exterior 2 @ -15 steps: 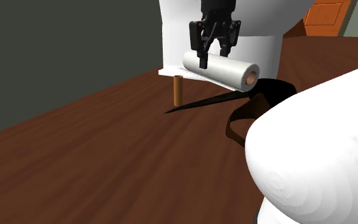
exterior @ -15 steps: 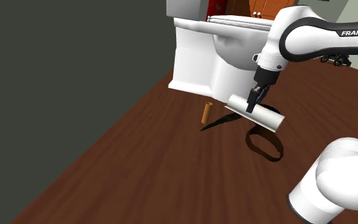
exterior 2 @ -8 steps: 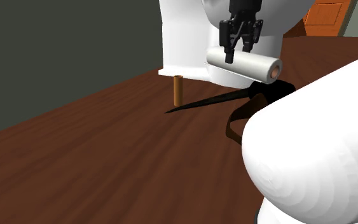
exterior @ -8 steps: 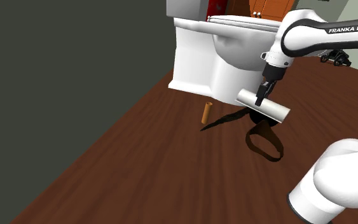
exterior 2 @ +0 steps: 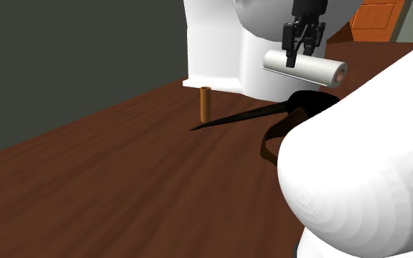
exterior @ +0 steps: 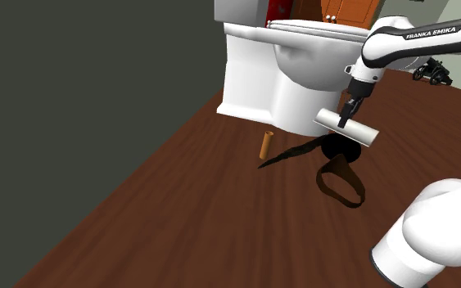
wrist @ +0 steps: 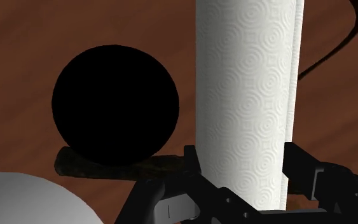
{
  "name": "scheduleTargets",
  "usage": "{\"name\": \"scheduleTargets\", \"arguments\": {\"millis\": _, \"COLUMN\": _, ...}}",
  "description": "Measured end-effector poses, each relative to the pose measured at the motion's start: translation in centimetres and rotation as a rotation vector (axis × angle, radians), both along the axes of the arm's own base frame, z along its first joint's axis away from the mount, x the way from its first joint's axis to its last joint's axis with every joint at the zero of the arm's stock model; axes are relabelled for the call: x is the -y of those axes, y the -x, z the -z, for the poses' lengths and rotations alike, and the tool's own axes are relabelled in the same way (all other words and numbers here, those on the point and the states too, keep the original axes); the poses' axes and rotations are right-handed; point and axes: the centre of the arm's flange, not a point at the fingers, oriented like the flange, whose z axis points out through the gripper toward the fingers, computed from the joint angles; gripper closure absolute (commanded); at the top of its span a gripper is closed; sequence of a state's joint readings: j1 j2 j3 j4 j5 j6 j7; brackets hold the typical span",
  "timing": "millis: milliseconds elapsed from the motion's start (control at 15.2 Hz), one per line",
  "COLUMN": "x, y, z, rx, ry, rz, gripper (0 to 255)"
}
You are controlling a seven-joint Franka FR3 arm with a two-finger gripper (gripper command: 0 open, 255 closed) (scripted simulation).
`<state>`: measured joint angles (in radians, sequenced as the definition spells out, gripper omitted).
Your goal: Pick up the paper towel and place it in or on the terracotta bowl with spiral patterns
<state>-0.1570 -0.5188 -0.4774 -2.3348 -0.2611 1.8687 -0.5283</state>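
Clasping the paper towel (exterior 2: pixel 319 72) between its fingers, the gripper (exterior 2: pixel 295 61) hangs in the air just above the black bowl (wrist: pixel 115 102) on the wooden floor (exterior: pixel 179 213), near the toilet (exterior: pixel 257 78).

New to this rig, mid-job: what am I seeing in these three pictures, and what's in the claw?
One white robot arm with a black two-finger gripper. One camera looks down from beside its base, another from lower down, the third rides on the hand. The gripper is shut on a white paper towel roll, held in the air near a white toilet. Below, on the wooden floor, is a round black shape, likely the bowl; a brown cylinder stands nearby.
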Motion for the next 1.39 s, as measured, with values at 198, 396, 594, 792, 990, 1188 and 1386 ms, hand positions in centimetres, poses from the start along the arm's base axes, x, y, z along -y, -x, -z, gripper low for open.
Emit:
{"name": "scheduleTargets", "arguments": {"millis": 198, "x": 3.7, "y": 0.0, "z": -0.3, "rx": 0.000, "ry": 0.000, "rz": 0.000, "gripper": 255}}
{"name": "scheduleTargets", "arguments": {"millis": 396, "x": 7.9, "y": -0.4, "z": -0.4, "rx": 0.000, "ry": -0.001, "rz": 0.000, "gripper": 255}}
{"name": "scheduleTargets", "arguments": {"millis": 594, "x": 11.2, "y": -0.5, "z": -0.1, "rx": 0.000, "ry": -0.001, "rz": 0.000, "gripper": 255}}
{"name": "scheduleTargets", "arguments": {"millis": 792, "x": 12.1, "y": -0.4, "z": 1.3, "rx": -0.001, "ry": 0.001, "rz": -0.001, "gripper": 255}}
{"name": "scheduleTargets", "arguments": {"millis": 990, "x": 12.1, "y": -0.5, "z": 2.8, "rx": -0.001, "ry": 0.001, "rz": -0.001, "gripper": 255}}
{"name": "scheduleTargets", "arguments": {"millis": 1188, "x": 12.1, "y": -0.5, "z": 4.5, "rx": -0.001, "ry": 0.001, "rz": -0.001, "gripper": 255}}
{"name": "scheduleTargets", "arguments": {"millis": 1386, "x": 12.1, "y": -0.6, "z": 6.0, "rx": -0.001, "ry": 0.001, "rz": -0.001, "gripper": 255}}
